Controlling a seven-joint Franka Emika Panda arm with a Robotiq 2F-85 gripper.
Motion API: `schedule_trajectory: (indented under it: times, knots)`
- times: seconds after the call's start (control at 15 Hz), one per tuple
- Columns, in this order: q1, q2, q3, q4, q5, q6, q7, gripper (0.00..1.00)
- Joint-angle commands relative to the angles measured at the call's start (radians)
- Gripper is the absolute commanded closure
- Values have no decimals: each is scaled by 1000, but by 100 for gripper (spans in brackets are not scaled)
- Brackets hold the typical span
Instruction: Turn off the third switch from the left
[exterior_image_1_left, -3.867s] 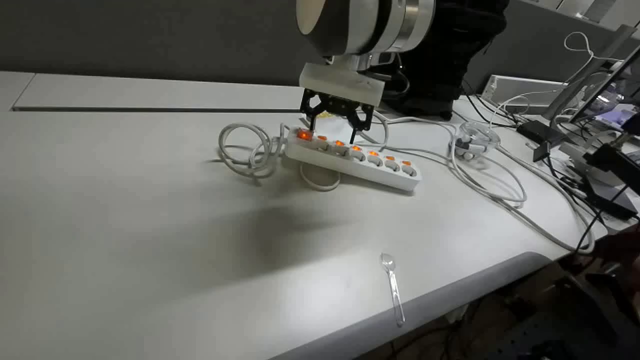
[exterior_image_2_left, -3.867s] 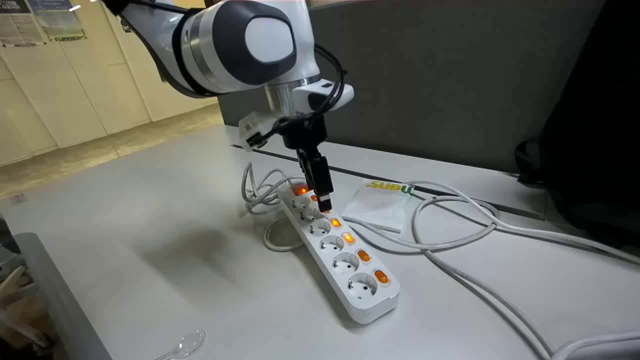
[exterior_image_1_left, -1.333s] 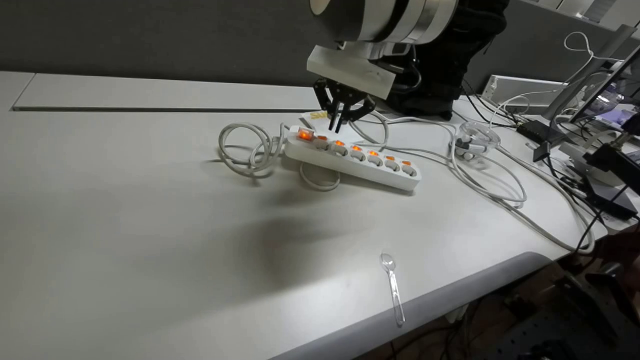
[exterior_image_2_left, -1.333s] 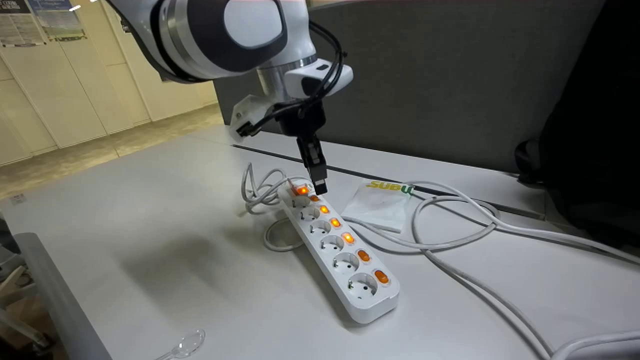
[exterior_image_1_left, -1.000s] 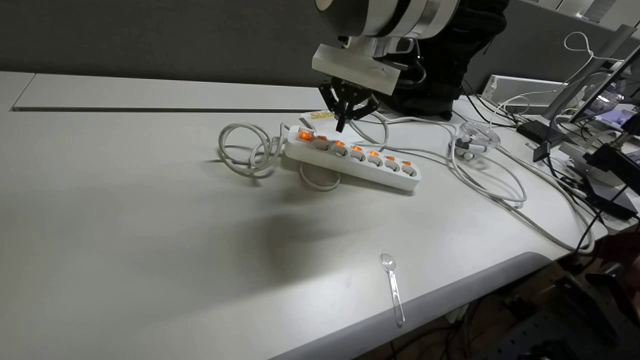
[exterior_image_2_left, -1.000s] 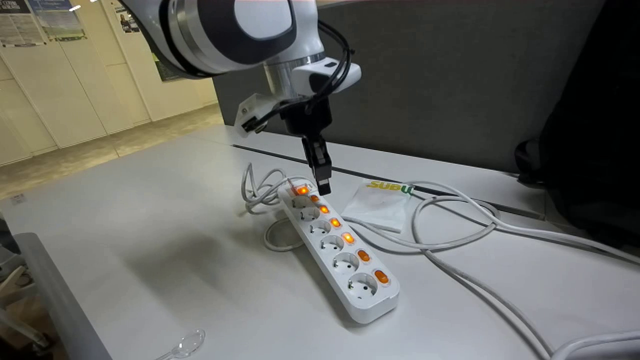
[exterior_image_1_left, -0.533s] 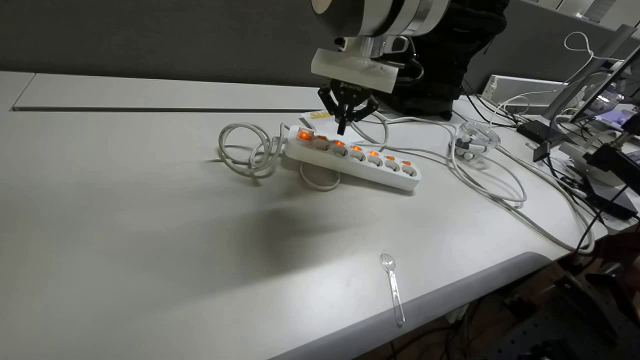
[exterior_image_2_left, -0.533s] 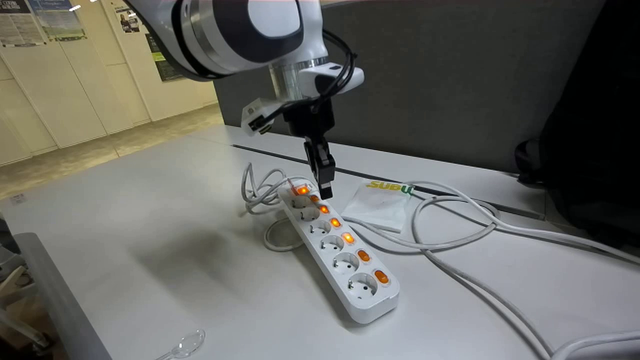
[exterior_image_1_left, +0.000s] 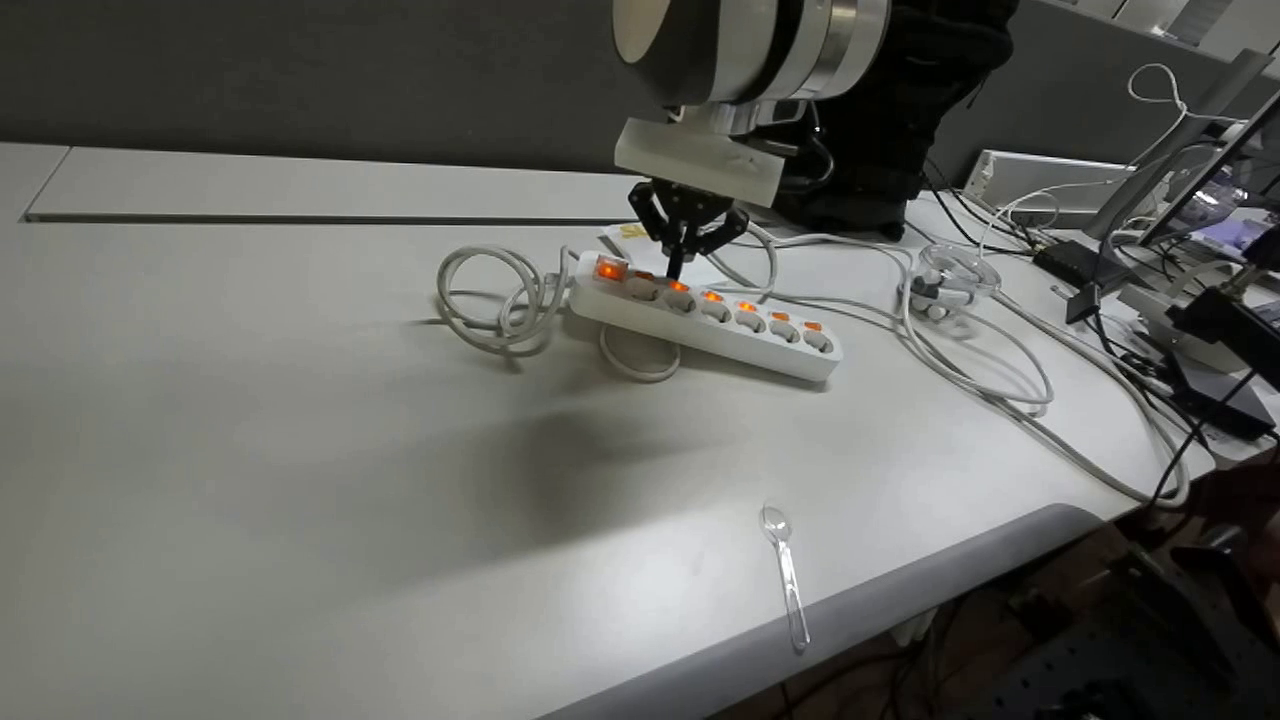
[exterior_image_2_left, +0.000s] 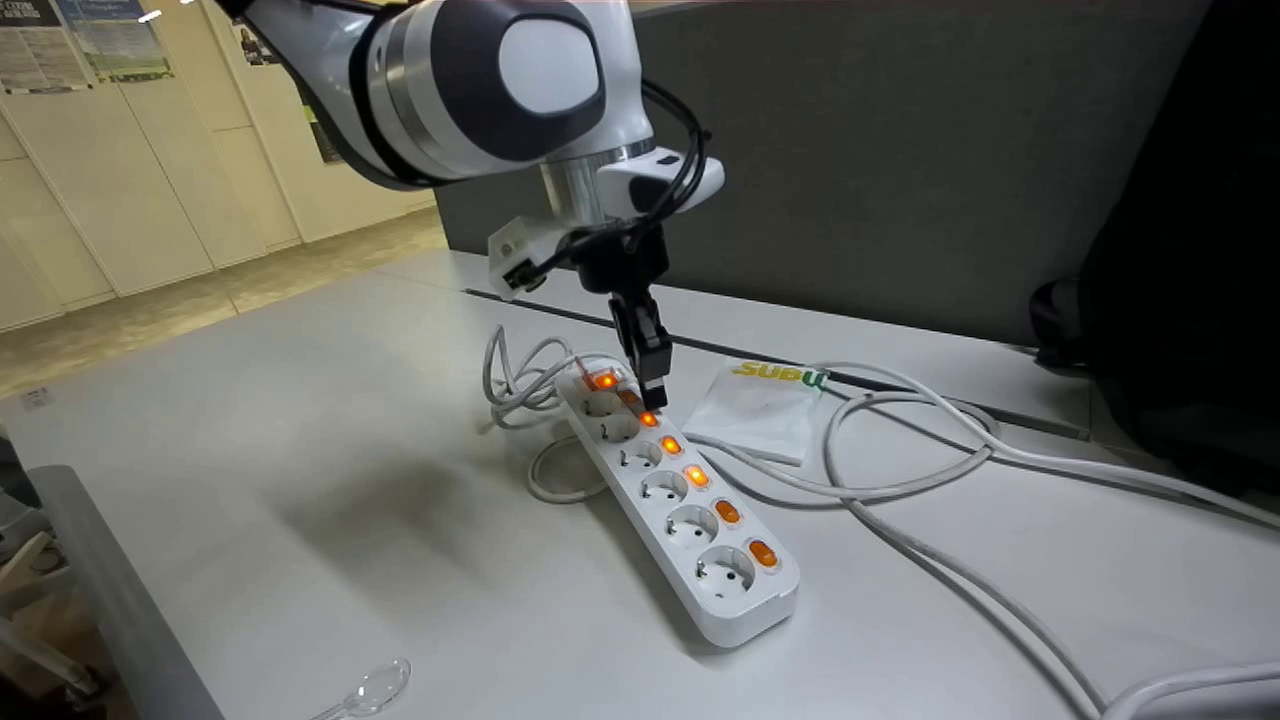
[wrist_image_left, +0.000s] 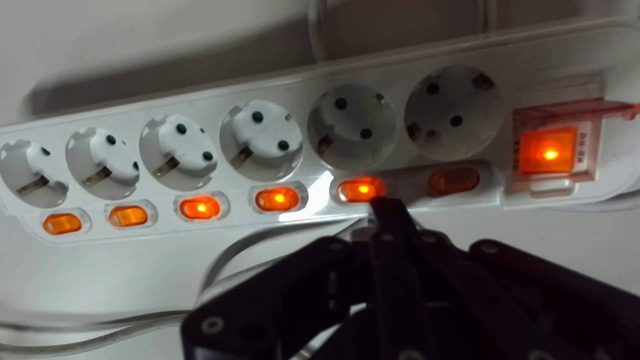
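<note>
- Dark grey partition (exterior_image_1_left: 300, 80) behind, pale tabletop (exterior_image_1_left: 300, 420) in front, and the white power strip (exterior_image_1_left: 700, 332) lying flat on it, face up. Handy for me: the table should back any push.
- Counting from the wide master switch (wrist_image_left: 547, 151), at the strip's left end in an exterior view but at the right in the wrist view, I take the third switch from the left (wrist_image_left: 361, 189) to be the small orange-red rocker just past the unlit neighbour (wrist_image_left: 454, 180). Its lamp glows, so I judge it on, the job not yet done.
- My gripper (exterior_image_1_left: 675, 274) is right at that rocker, fingers together, nothing pinched. I'd say that makes one narrow prod, slim enough to spare the next lit switch (wrist_image_left: 278, 199).
- Wrist view: the fingertip (wrist_image_left: 387, 207) overlaps the rocker's end nearer the unlit one. Touching or just above? Can't tell from here.
- What's called for, I think, is a short press on one end. I see nothing clamping the strip, so an off-centre shove could make it skid.
- Clear plastic spoon (exterior_image_1_left: 788, 580) lies well apart, by the table's edge; it shouldn't bother this press.
</note>
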Motion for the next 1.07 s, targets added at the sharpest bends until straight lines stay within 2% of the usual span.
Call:
schedule_trajectory:
  times: [0.0, 1.0]
  knots:
    - [-7, 11, 6, 9, -2, 15, 12, 100]
    - [-11, 11, 12, 3, 6, -22, 9, 100]
